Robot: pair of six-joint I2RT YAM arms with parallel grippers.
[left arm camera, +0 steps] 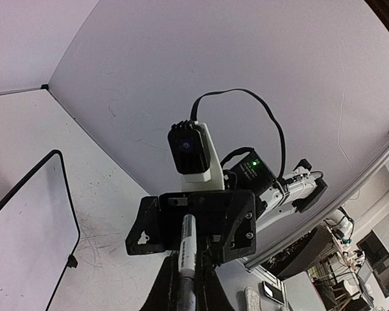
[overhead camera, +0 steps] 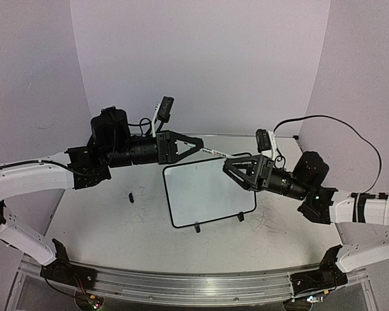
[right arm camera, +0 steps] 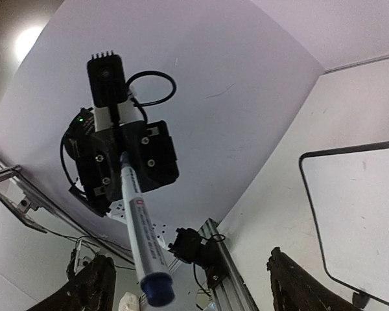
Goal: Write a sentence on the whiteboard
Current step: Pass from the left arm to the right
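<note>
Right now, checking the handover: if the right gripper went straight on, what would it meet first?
Probably the marker, held by the left gripper, its blue end facing the right gripper.

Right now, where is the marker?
In the top view the marker hangs above the far edge of the whiteboard, held by the left gripper, its free end inside the open right gripper.

White tabletop (overhead camera: 97, 223), scuffed, with faint grey scribble marks (overhead camera: 275, 217) on the right side. Whiteboard (overhead camera: 207, 194) rests on it near centre, thin black frame, skewed a bit in the top view, two black feet (overhead camera: 196, 227) at its near edge. Small black object (overhead camera: 131, 197) lies left of whiteboard, apart from it, too small to identify.
</note>
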